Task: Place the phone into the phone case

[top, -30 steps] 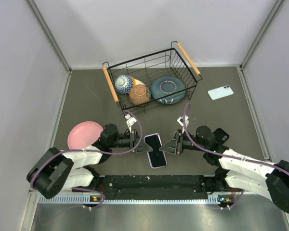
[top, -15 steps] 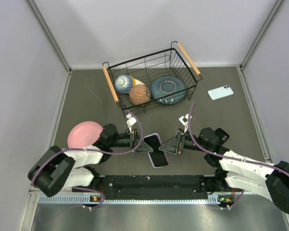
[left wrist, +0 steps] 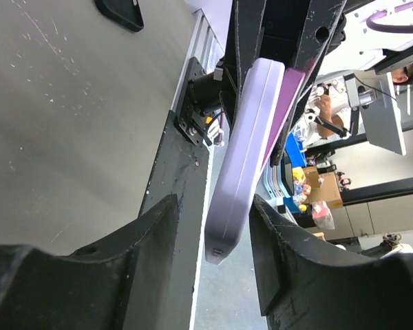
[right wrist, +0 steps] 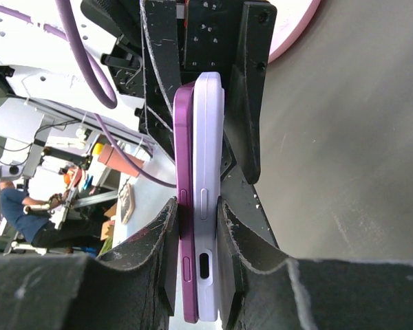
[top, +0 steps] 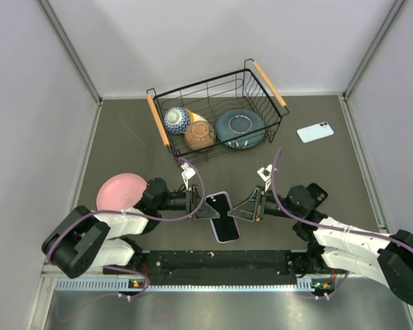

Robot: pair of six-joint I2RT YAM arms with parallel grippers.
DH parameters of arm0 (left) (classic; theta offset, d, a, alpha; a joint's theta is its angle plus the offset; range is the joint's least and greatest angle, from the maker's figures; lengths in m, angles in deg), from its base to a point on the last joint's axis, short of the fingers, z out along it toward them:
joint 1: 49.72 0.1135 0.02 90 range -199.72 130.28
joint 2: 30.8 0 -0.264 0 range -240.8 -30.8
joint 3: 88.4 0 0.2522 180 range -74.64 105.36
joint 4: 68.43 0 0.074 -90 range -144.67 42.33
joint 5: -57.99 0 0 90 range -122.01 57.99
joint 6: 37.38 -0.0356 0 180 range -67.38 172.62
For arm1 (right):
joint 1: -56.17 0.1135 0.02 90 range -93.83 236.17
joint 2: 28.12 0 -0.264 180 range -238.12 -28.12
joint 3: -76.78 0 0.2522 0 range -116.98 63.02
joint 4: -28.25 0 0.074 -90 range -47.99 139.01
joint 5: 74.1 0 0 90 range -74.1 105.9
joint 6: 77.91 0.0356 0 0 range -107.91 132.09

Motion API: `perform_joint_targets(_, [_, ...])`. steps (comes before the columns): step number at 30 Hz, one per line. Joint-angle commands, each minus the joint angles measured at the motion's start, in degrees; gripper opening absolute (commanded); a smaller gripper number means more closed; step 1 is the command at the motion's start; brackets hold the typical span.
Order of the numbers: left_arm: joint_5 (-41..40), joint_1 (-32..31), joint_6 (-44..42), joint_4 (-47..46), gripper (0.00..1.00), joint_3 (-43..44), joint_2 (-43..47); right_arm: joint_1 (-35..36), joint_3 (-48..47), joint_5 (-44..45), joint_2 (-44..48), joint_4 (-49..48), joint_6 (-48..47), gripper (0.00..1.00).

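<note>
Grey table (top: 124, 137), phone (top: 224, 218) gripped, right arm (top: 344, 237) raised slightly

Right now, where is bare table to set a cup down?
Bare: the left patch between wire basket and pink plate; the right strip between pale blue phone and black handset. Crowded: near middle, where left tool and right tool meet at the phone case.

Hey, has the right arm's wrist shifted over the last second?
Yes, slightly: the right wrist rose and turned a little.
</note>
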Motion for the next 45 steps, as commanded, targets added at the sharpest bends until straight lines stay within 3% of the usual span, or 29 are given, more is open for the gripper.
perform_joint_targets(1, [-2.0,-0.1,0.8,-4.9,0.51,-0.3,-0.8,0.2,-2.9,0.1,0.5,-3.7,1.5,0.0])
perform_joint_targets(2, [-2.0,-0.1,1.2,-5.1,0.5,-0.3,-0.9,0.4,-3.3,0.7,0.6,-2.5,1.4,0.0])
perform_joint_targets(3, [-2.1,-0.2,1.2,-5.2,0.47,-0.4,-0.7,0.4,-3.4,0.9,0.7,-2.1,1.4,0.07])
perform_joint_targets(4, [-2.4,-0.2,1.2,-5.3,0.44,-0.4,-0.8,0.4,-3.4,0.5,0.7,-2.5,1.7,0.23])
perform_joint_targets(7, [-2.5,-0.2,0.9,-5.2,0.39,-0.4,-1.3,0.4,-2.6,-0.9,1.0,-6.8,3.5,0.35])
perform_joint_targets(10, [-2.6,-0.2,1.0,-5.7,0.39,-0.2,-2.5,0.4,-0.6,-2.4,0.9,-14.3,6.3,0.4])
perform_joint_targets(13, [-2.1,-0.2,2.1,-7.9,0.39,-0.2,-3.6,0.6,0.6,-2.7,0.7,-19.7,8.6,0.4])
perform_joint_targets(18, [-1.9,-0.2,3.4,-10.2,0.36,-0.3,-4.0,0.4,0.1,-3.0,-1.1,-18.3,7.8,0.35])
perform_joint_targets(20, [-1.9,-0.3,3.5,-10.1,0.36,-0.2,-3.7,0.3,0.2,-3.0,-1.9,-18.7,7.7,0.28])
perform_joint_targets(21, [-1.9,-0.3,3.6,-9.9,0.37,-0.2,-3.6,0.4,0.1,-3.0,-2.1,-18.7,7.7,0.19])
perform_joint_targets(24, [-1.9,-0.4,3.5,-9.2,0.39,0.2,-3.3,0.3,-0.1,-2.7,-3.1,-18.8,7.8,0.03])
perform_joint_targets(26, [-2.0,-0.5,3.3,-8.8,0.42,0.3,-3.3,0.3,-0.4,-2.5,-3.4,-18.4,7.7,0.0])
perform_joint_targets(35, [-2.3,-0.8,3.1,-7.2,0.53,0.8,-2.9,0.3,-2.3,2.2,-0.7,-5.7,4.1,0.0])
perform_joint_targets(38, [-2.5,-0.9,2.7,-7.1,0.35,0.5,-2.3,0.2,-2.3,0.8,0.6,-5.6,4.1,0.01])
perform_joint_targets(39, [-2.6,-0.9,2.5,-7.2,0.29,0.4,-2.2,0.4,-2.3,-0.3,0.6,-7.0,4.8,0.2])
perform_joint_targets(40, [-2.6,-0.8,2.3,-7.1,0.28,0.4,-2.2,0.4,-2.1,-1.0,0.6,-8.3,5.5,0.26])
perform_joint_targets(42, [-2.5,-0.9,2.4,-7.2,0.27,0.6,-2.3,0.3,-2.0,-3.2,0.4,-12.2,7.4,0.36])
perform_joint_targets(45, [-2.3,-0.9,2.6,-7.6,0.28,1.2,-2.6,0.4,-1.4,-4.0,0.2,-15.5,9.0,0.38])
